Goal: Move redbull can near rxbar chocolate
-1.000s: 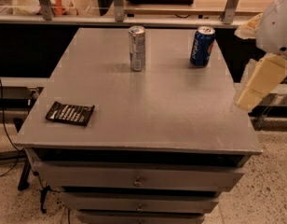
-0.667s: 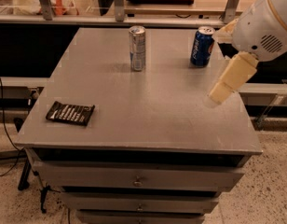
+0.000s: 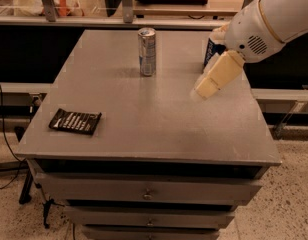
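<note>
The redbull can (image 3: 147,51) stands upright near the back middle of the grey table (image 3: 144,114). The rxbar chocolate (image 3: 75,121), a flat black wrapper, lies near the table's front left corner. My gripper (image 3: 208,87) hangs over the right part of the table, to the right of the redbull can and a little nearer the front, with a cream-coloured finger pointing down-left. It holds nothing that I can see.
A blue Pepsi can (image 3: 212,51) stands at the back right, partly hidden behind my arm (image 3: 264,21). Drawers (image 3: 149,194) sit below the table front. Shelving with clutter runs behind the table.
My arm has swung in from the right edge, leftward over the table, toward the redbull can. The cans and the bar have not moved.
</note>
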